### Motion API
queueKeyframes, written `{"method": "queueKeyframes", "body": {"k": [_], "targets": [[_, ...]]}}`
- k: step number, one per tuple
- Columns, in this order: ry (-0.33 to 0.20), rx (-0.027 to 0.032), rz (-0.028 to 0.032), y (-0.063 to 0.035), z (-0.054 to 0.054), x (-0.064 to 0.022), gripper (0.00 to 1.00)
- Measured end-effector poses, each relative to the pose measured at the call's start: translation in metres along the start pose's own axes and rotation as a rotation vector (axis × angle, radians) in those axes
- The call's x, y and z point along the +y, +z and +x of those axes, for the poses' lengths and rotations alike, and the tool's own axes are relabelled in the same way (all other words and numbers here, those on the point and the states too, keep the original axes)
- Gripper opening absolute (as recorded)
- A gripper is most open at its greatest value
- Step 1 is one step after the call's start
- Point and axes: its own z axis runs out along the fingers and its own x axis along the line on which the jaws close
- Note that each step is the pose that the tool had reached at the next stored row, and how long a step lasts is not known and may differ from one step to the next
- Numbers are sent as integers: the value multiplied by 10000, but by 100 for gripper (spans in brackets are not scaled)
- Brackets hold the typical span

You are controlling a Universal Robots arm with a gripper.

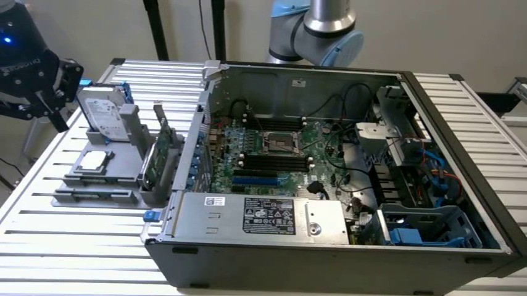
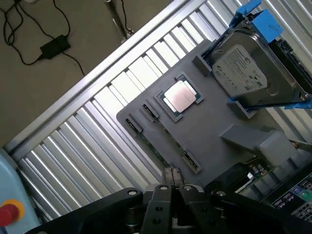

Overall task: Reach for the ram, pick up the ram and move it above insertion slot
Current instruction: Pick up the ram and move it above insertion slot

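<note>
Over the slatted table [image 1: 49,234], hovering the gripper [image 2: 170,176] near the ram [image 2: 158,146], at the case's [image 1: 329,246] exterior-view ten o'clock. Pressing jaws together, empty.

Looking down past the black metal claw [image 2: 170,178] onto a grey moulded plastic tray [image 2: 209,122] on the ribbed aluminium surface [image 2: 97,146]. In a square recess, a silver processor chip [image 2: 180,96]; beside it, a silver boxy hard drive [image 2: 243,73] in a blue bracket [image 2: 265,22]. Just beside the claw, the thin green ram [image 2: 161,144], edge-on between small grey clips [image 2: 148,111].
</note>
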Motion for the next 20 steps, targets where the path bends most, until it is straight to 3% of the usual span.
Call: {"method": "queueKeyframes", "body": {"k": [20], "targets": [[-3651,140,0,4,0,-1,11]]}}
